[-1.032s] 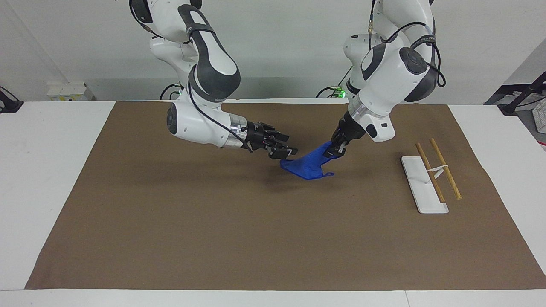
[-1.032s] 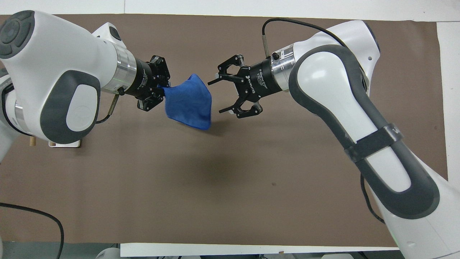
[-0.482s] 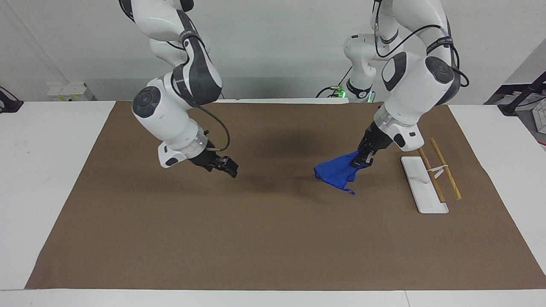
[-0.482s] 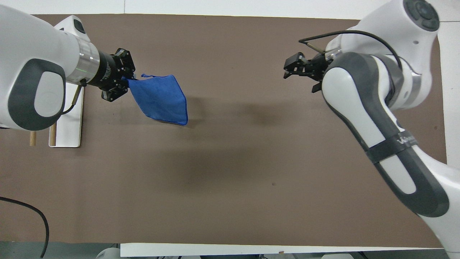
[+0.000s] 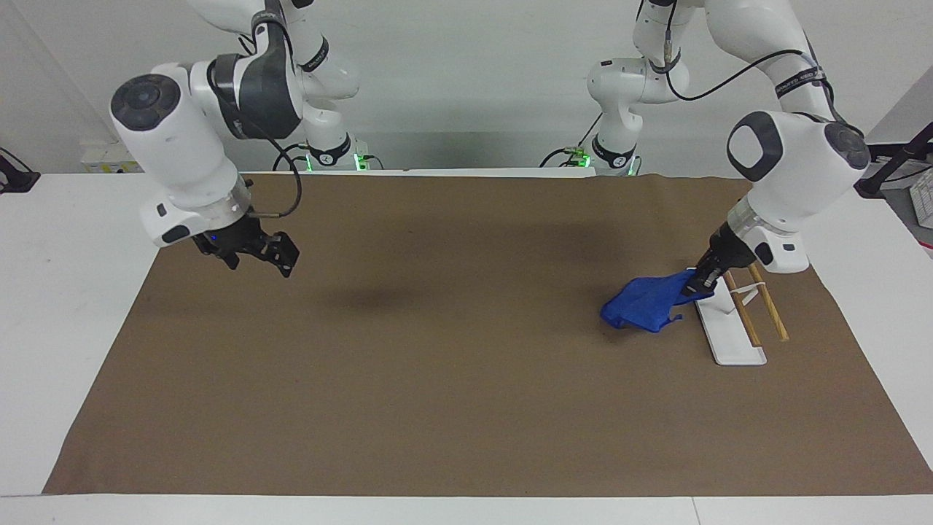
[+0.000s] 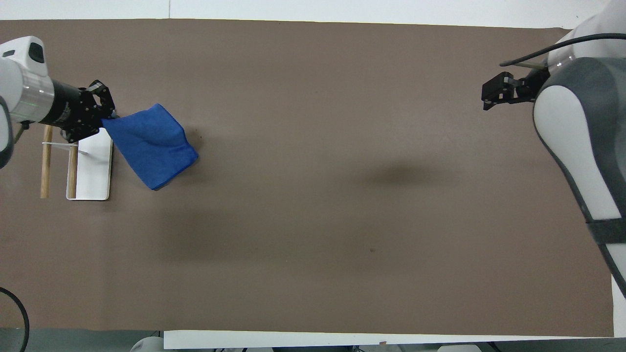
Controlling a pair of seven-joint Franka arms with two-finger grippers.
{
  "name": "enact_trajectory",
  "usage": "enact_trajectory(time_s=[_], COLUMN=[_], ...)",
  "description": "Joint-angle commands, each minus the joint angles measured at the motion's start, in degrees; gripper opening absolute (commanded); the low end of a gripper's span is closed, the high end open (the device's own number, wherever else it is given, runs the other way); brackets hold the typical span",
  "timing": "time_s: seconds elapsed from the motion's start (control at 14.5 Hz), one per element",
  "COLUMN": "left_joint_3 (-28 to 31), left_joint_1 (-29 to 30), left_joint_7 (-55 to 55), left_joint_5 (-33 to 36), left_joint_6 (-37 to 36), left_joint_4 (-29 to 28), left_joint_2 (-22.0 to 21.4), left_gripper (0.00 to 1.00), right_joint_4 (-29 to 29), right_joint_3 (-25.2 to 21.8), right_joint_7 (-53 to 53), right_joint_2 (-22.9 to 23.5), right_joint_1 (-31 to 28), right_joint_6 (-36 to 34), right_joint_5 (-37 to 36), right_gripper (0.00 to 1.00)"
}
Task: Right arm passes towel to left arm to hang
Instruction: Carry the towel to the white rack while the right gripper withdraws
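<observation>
Towel of bright blue terry cloth [image 5: 645, 308] is hanging from our left gripper [image 5: 705, 282], pinched by one corner just beside the white wooden-railed rack [image 5: 729, 321]; soft and light, it is drooping. Our right gripper [image 5: 251, 251] is moving away, open.

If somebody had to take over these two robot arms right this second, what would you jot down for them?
Left claw: shut on a corner of the blue towel, beside the rack.
Right claw: open and holding nothing, up over the right arm's end of the brown mat; that arm is still drawing back.
Towel: hangs from the left claw, its lower part spread out over the mat next to the rack's white base.
Rack: two wooden rods on the white base, toward the left arm's end; nothing hangs on them.
Done: the towel is with the left arm.
Left: drape it over the rods and let go.
</observation>
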Motion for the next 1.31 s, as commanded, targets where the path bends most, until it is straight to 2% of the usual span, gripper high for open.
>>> enact_trajectory(time_s=[0.0,0.14,0.34,0.62,0.76,1.24], left_joint_3=[4.89,7.53,10.09,13.25,14.92,17.30], left_joint_1=[-0.17,-0.08,-0.08,-0.08,-0.08,-0.08], left_joint_7=[13.82,22.18,31.50,42.40,46.45,51.30], left_joint_5=[0.34,0.34,0.34,0.34,0.34,0.34], left_joint_6=[1.42,2.56,6.77,9.77,10.29,12.50], left_joint_4=[-1.06,-0.97,-0.80,2.10,2.19,1.23], left_joint_2=[-1.29,-1.20,-0.85,0.99,1.08,1.09], left_gripper=[0.00,0.00,0.00,0.00,0.00,0.00], right_joint_4=[3.59,4.57,3.61,-3.23,-5.78,-6.59], right_joint_3=[0.44,0.44,-1.74,-4.73,-7.55,-8.26], right_joint_7=[-6.07,-10.82,-13.48,-13.92,-17.50,-17.97], right_joint_2=[-3.76,-6.57,-9.57,-13.43,-14.31,-13.62], right_joint_1=[-1.60,-4.85,-4.87,-3.19,-2.93,-2.05], right_joint_6=[-7.38,-12.14,-14.26,-9.89,-6.99,-7.76], right_joint_5=[-3.33,-2.90,-2.55,-0.88,-0.27,-0.17], right_gripper=[1.00,1.00,1.00,1.00,1.00,1.00])
